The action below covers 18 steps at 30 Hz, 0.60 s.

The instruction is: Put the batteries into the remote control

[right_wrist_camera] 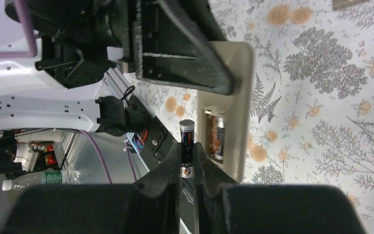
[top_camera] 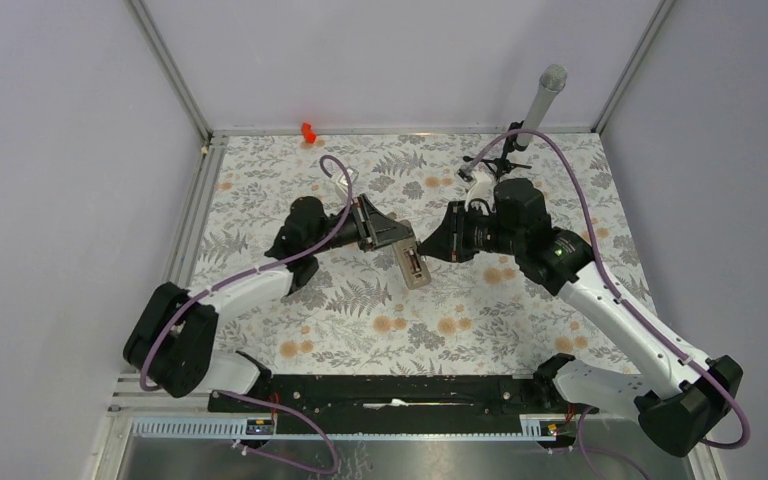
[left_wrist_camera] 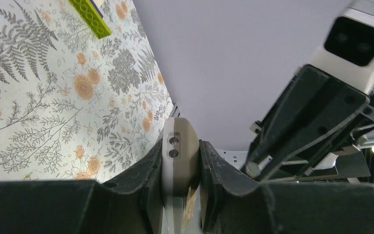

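The left gripper pinches the remote control tight. The right gripper pinches one battery, just beside the remote's open slot. A second battery seems to sit in the slot already. This looks like the putting-in step. Next, the right gripper needs to line its battery up with the free spot and push it in gently.

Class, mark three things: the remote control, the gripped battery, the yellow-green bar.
remote control [left_wrist_camera: 176, 148], left wrist view, its pale end with two screws
battery [right_wrist_camera: 186, 145], right wrist view, its dark body
yellow-green bar [left_wrist_camera: 90, 17], left wrist view, its studded top face
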Available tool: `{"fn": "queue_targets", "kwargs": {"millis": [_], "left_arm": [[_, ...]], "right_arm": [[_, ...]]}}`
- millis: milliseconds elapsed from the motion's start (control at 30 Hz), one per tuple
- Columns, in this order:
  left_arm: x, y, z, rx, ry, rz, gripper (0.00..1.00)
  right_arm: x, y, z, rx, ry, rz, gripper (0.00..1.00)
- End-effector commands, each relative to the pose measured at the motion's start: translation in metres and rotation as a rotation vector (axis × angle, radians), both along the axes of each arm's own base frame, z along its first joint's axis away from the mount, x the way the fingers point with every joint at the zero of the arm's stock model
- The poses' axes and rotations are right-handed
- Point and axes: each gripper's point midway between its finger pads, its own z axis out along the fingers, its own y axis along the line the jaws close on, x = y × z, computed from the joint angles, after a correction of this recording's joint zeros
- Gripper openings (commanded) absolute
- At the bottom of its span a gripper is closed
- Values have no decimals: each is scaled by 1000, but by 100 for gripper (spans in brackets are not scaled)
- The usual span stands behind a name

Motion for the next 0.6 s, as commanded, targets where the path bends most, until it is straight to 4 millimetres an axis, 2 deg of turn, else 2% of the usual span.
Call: {"fn": "queue_targets", "kwargs": {"millis": [0, 167, 567], "left_arm": [[12, -13, 33, -125, -82, 12, 0], [17, -26, 22, -162, -25, -33, 0], [14, -40, 8, -243, 40, -90, 0]], "right_arm": [[-11, -4, -4, -73, 29, 12, 12], [-10, -16, -24, -201, 47, -24, 13], [4, -24, -34, -314, 6, -59, 17]]}}
